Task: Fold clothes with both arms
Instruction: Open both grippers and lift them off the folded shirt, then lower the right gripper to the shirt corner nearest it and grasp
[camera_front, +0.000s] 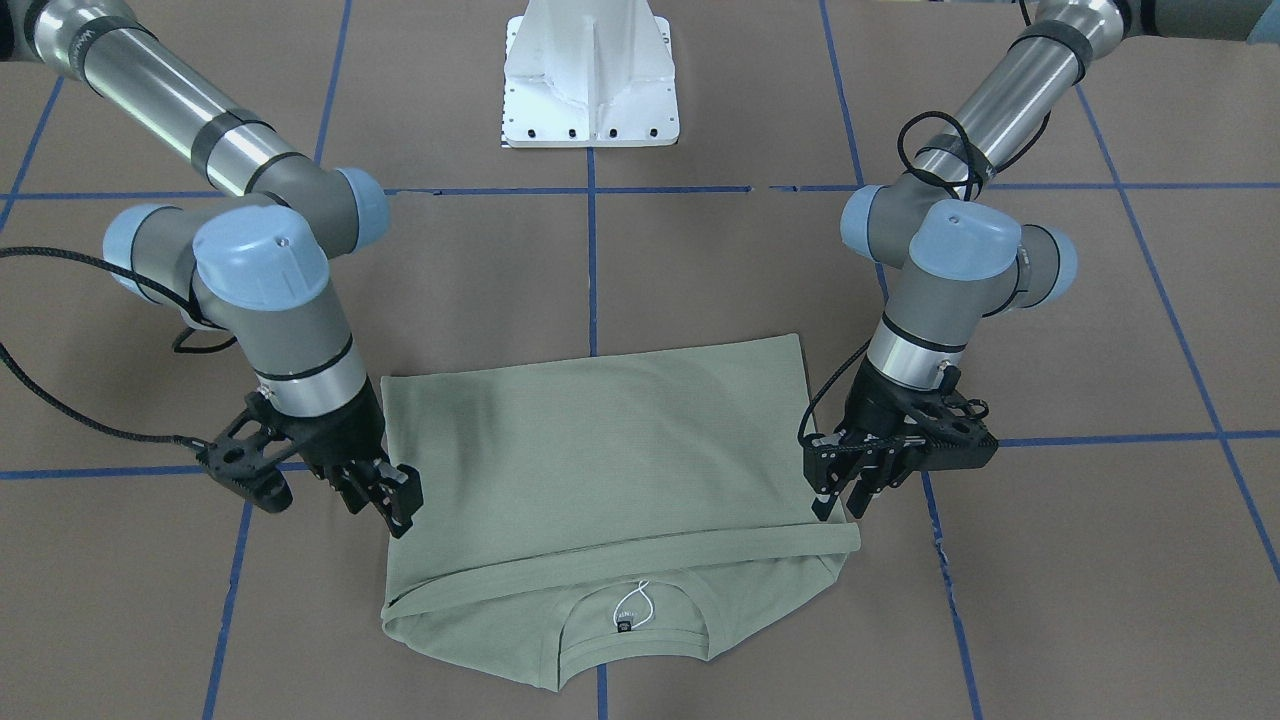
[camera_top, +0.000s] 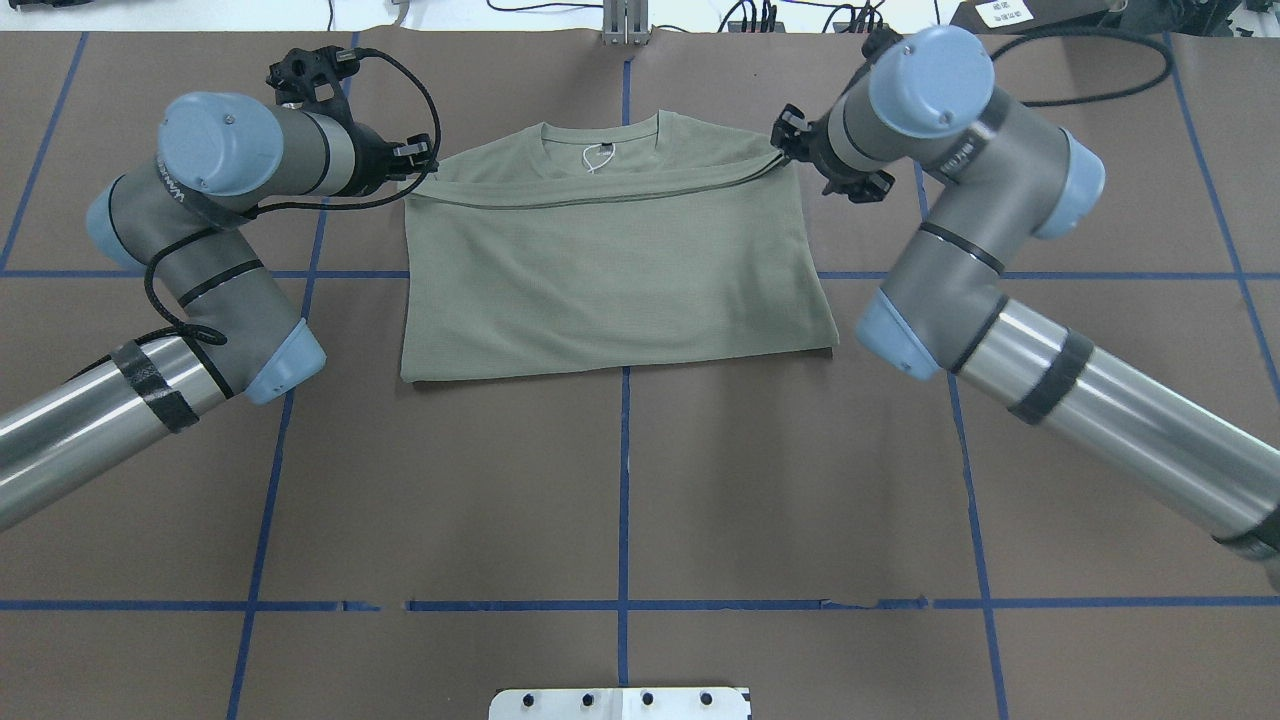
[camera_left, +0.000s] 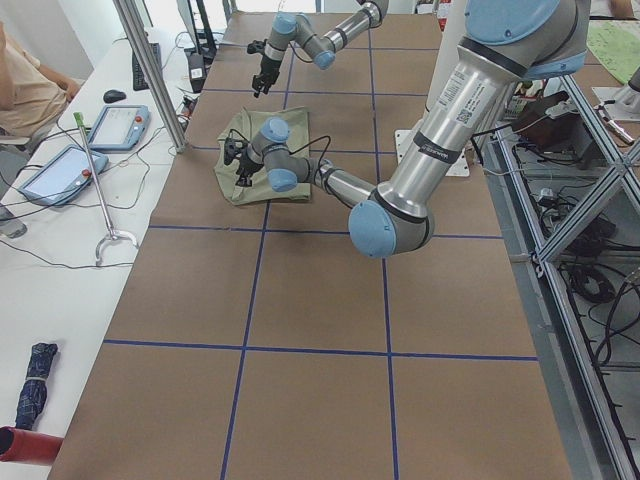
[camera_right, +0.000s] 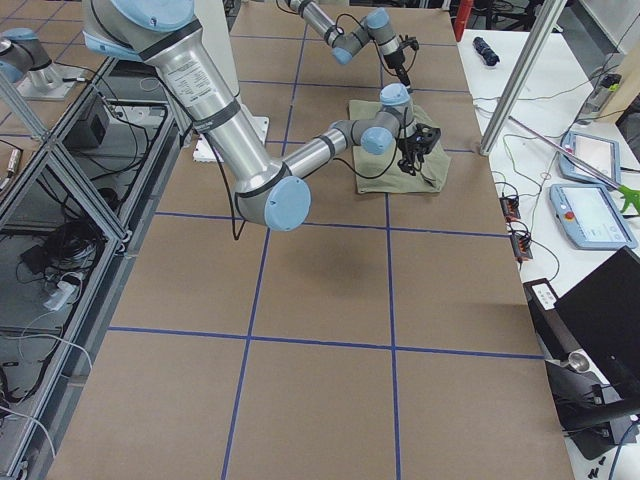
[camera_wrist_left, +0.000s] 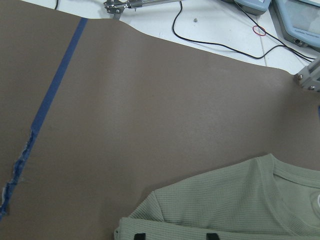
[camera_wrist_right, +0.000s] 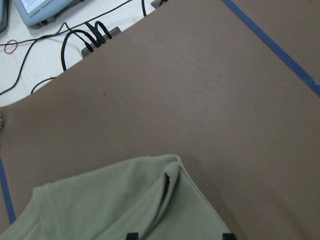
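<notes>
Table: brown table with a blue tape grid. The white metal pedestal sits at the robot's edge, then there's a bare stretch.
Shirt: the sage-green long-sleeve knit shirt lies flat mid-table, toward the far edge. It's doubled over, with the crease facing the robot and the hem up by the shoulders.
Left gripper: the black two-finger left gripper is at its hem corner, fingers spread and tips hovering above the edge, not pinching anything.
Right gripper: the black two-finger right gripper is moving through the air near the other corner, also spread.
Why there: I reckon one arm per corner keeps the hem straight and level.
Collar: the round neck, with its black label and white string loop, pokes out past the hem, closest to the far edge.
Stage: looks like the first fold is down, and there's probably a sideways fold left to do.
</notes>
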